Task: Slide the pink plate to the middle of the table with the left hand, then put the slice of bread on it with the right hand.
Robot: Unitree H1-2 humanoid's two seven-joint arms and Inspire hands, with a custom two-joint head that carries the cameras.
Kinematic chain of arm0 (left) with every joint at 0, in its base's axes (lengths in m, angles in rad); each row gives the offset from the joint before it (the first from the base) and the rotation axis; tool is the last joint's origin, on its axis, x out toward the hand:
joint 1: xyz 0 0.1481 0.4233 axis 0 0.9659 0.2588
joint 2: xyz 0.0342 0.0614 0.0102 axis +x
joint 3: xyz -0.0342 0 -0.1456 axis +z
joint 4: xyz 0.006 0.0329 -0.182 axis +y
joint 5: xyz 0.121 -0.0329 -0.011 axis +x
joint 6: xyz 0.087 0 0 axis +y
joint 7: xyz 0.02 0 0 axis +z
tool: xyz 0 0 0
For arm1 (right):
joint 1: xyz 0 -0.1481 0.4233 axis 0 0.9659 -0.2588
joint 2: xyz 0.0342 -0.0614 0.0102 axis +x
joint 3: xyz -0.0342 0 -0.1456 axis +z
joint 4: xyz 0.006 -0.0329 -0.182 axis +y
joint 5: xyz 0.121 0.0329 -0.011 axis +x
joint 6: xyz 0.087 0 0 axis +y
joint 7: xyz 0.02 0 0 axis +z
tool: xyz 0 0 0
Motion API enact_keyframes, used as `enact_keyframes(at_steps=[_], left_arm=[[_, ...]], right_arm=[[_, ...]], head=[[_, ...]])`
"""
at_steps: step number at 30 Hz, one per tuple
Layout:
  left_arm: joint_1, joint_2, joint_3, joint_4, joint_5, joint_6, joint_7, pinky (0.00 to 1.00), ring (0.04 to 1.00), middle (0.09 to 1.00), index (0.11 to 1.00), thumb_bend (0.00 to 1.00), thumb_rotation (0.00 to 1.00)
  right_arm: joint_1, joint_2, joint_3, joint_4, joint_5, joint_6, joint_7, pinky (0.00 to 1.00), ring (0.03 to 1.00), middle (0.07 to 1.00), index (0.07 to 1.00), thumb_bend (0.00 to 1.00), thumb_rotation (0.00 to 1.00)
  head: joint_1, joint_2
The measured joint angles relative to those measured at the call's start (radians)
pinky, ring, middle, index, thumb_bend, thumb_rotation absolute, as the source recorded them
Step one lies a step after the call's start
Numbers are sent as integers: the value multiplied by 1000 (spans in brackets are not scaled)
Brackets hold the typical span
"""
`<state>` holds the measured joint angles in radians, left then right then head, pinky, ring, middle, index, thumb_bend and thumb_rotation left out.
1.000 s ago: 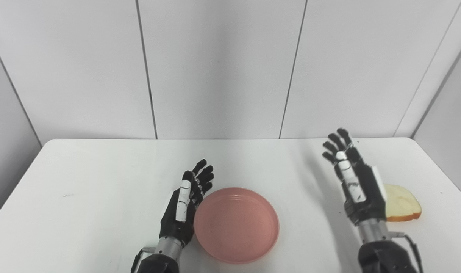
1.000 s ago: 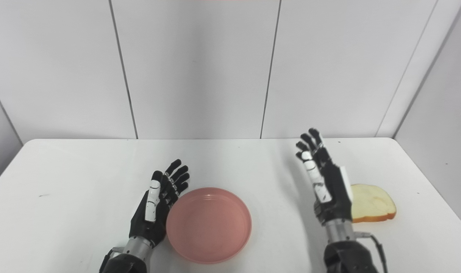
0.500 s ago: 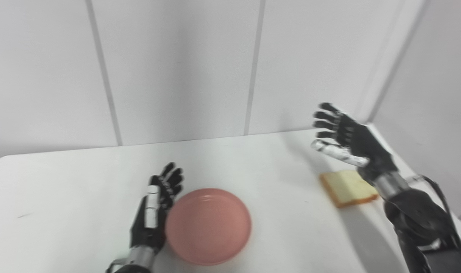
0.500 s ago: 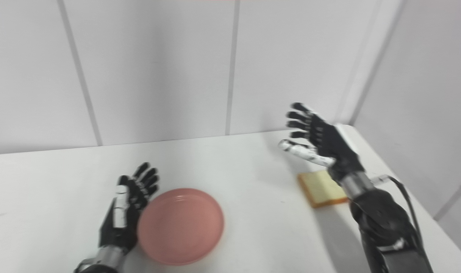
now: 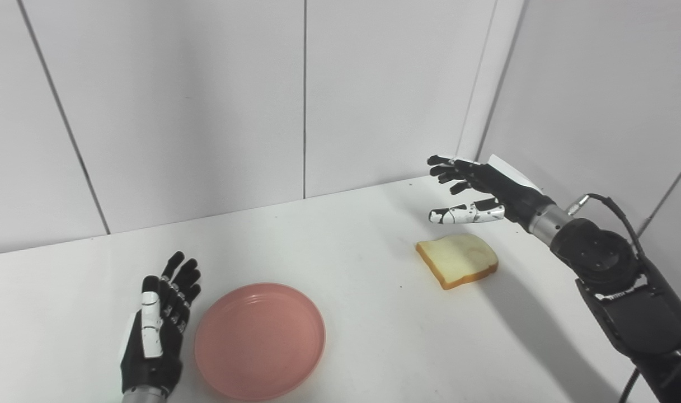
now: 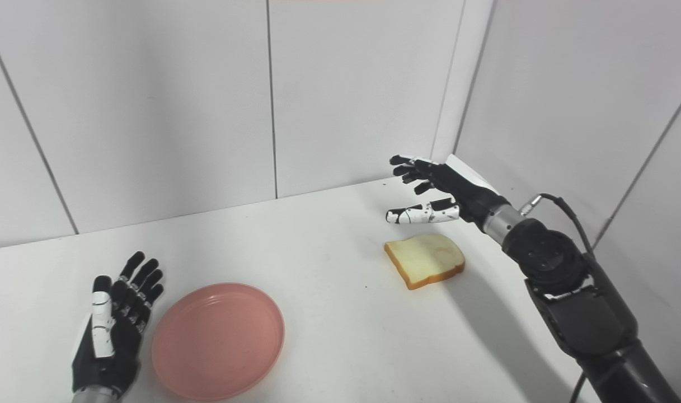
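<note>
The pink plate [image 5: 260, 340] lies on the white table [image 5: 346, 263] near the front edge. My left hand [image 5: 158, 327] rests open just left of the plate's rim, fingers spread and pointing away from me. A slice of bread [image 5: 457, 259] with a brown crust lies flat on the table to the right of the plate. My right hand [image 5: 477, 190] hovers open in the air above and behind the bread, fingers stretched out to the left, holding nothing. The same bread [image 6: 425, 259] and plate [image 6: 218, 341] show in the right eye view.
White wall panels [image 5: 206, 101] close off the table's far side, and another wall [image 5: 597, 101] stands at the right, meeting at a corner just behind my right hand. My right arm [image 5: 625, 291] crosses the table's right end.
The camera has swung to the right, shifting the whole picture left. My right hand has risen and turned over the bread, fingers now pointing left. Left hand and plate stay together.
</note>
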<state>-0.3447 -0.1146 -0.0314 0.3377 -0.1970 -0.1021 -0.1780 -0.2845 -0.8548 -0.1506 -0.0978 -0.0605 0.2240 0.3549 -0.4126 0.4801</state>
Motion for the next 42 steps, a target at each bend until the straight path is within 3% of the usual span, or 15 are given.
enact_keyframes(at_steps=[11, 16, 25, 30, 38, 42], left_arm=[[0, 4, 5, -2, -20, 0, -13, 962, 942, 920, 905, 708, 1000], [0, 5, 5, -3, -21, 0, -14, 963, 942, 920, 904, 724, 1000], [0, 6, 4, -4, -20, 0, -14, 972, 947, 924, 911, 707, 1000], [0, 6, 1, -4, -20, 0, -14, 972, 947, 926, 911, 706, 1000], [2, 8, 0, -7, -18, 0, -14, 959, 946, 923, 907, 711, 1000], [3, 7, -1, -11, -18, 1, -14, 962, 946, 924, 908, 717, 1000]], right_arm=[[-48, -104, 77, 77, -108, -15, 94, 935, 943, 891, 889, 966, 322], [-99, -141, 127, 128, -140, -49, 147, 941, 943, 890, 929, 1000, 320], [-148, -145, 221, 173, -215, -54, 223, 897, 958, 955, 942, 1000, 235], [-173, -150, 263, 182, -260, -54, 263, 849, 973, 993, 950, 1000, 252], [-184, -150, 332, 197, -357, -56, 284, 814, 954, 974, 959, 1000, 300], [-199, -150, 371, 208, -413, -92, 293, 822, 955, 974, 977, 1000, 297]], head=[[-15, 0], [-11, 3], [-11, 3], [-11, 8], [-12, 12], [-14, 14]])
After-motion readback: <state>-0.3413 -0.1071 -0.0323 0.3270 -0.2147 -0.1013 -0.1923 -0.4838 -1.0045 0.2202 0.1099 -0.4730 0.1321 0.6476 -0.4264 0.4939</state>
